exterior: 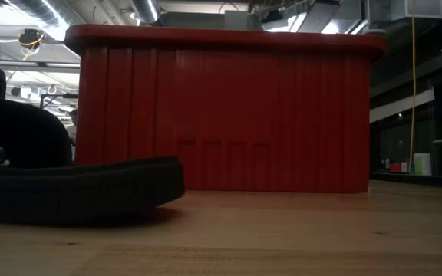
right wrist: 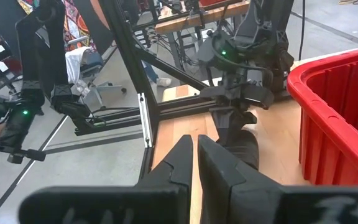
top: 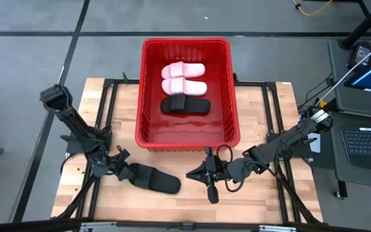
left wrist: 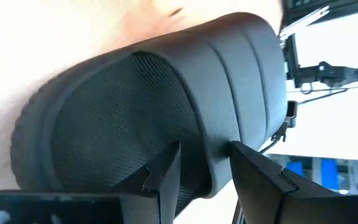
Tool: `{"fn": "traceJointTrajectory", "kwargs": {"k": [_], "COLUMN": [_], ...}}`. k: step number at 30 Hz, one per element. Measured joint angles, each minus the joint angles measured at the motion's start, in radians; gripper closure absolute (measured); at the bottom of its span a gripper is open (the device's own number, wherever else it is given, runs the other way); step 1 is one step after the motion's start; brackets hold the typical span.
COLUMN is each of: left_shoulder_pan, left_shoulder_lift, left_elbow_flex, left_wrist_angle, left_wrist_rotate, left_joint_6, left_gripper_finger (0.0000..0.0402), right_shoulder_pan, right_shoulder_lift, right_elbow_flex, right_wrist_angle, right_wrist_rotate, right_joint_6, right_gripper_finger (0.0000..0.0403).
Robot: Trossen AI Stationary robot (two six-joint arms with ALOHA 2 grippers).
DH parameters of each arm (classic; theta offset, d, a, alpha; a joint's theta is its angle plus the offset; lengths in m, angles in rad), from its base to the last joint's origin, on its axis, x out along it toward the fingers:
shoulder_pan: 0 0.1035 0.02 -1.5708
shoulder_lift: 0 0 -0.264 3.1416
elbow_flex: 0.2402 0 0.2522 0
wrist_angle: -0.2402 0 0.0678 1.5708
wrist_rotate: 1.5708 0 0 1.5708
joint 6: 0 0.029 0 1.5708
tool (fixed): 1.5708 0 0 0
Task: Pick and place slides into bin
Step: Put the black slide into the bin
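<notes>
**A:** So where's everything sitting? From the high view, three slides are already in the red bin point(top: 185, 135) up in the centre: two pale pink slides point(top: 183, 77) side by side, a black slide point(top: 185, 106) just below them.

**B:** Yep, and the fourth black slide point(top: 153, 178) lies on the table point(top: 282, 200) at lower left. The left gripper point(top: 126, 169) is part open around its strap edge, fingers point(left wrist: 253, 171) either side in the wrist view.

**A:** And the right gripper point(top: 198, 174)?

**B:** Pinched closed, holding nothing, low centre. The low view only gives the bin wall, so its contents are hidden there, and the sandal is cut off at the left edge.
</notes>
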Motion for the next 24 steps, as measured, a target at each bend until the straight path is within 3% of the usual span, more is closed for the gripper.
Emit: {"fn": "traceJointTrajectory", "kwargs": {"k": [9, 24], "left_shoulder_pan": [0.000, 0.003], "left_shoulder_lift": [0.001, 0.001], "left_elbow_flex": [-0.018, -0.017], "left_wrist_angle": [0.113, 0.098], "left_wrist_rotate": [0.036, 0.012], "left_joint_6": [0.054, 0.101], "left_gripper_finger": [0.0270, 0.0278], "right_shoulder_pan": [0.000, -0.002], "right_shoulder_lift": [0.000, 0.000], "right_elbow_flex": [0.000, 0.000], "right_wrist_angle": [0.002, 0.005], "right_wrist_rotate": [0.000, 0.000], "right_joint_6": [-0.004, -0.006], "right_gripper_finger": [0.0375, 0.0375]}}
